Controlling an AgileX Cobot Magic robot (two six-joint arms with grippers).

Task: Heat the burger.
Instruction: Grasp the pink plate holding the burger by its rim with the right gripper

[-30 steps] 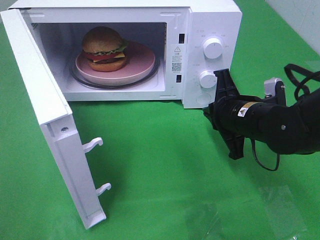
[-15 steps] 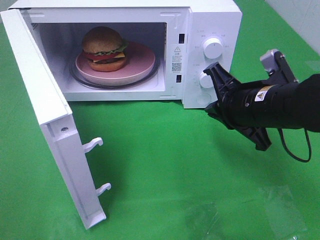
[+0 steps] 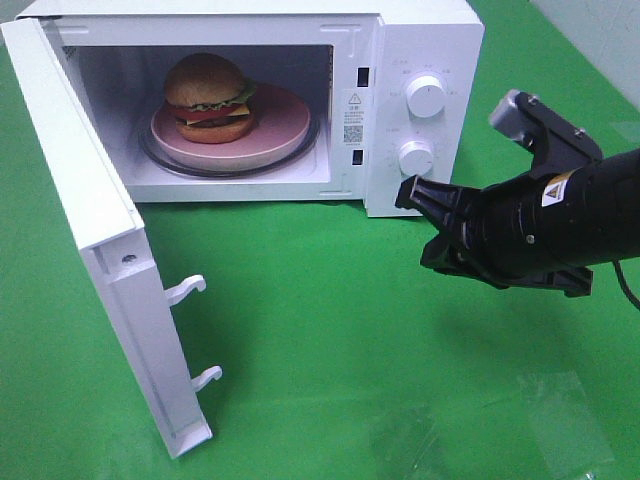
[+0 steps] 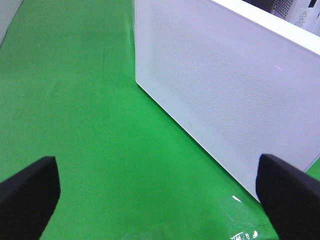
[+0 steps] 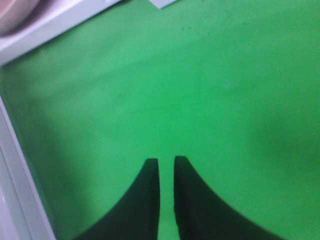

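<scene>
the burger (image 3: 208,97) stands upright inside the open microwave (image 3: 440,40), bun dome up and its stack of layers running vertically; it is round, so no sideways axis stands out, and its lettuce, tomato and cheese edges face the open front. it rests on the pink plate (image 3: 285,130), set toward the plate's left side rather than its middle, and the plate lies on the glass turntable (image 3: 230,172). the door (image 3: 90,230) is swung fully out to the left, with its two latch hooks (image 3: 187,288) sticking out from its inner face. on the control panel the upper knob (image 3: 427,97) sits above the lower knob (image 3: 415,157). the right gripper (image 3: 408,192) hovers just in front of the panel, a little below the lower knob and apart from it, pointing toward the microwave over the green cloth (image 3: 330,330). in the right wrist view its fingers (image 5: 142,200) are barely parted, a thin slit of green cloth showing between them. the left gripper (image 4: 156,165) faces the perforated outer side of the door (image 4: 225,85); its fingers (image 4: 30,195) are spread wide to either edge of the left wrist view, and only green cloth and the door panel show between them.
</scene>
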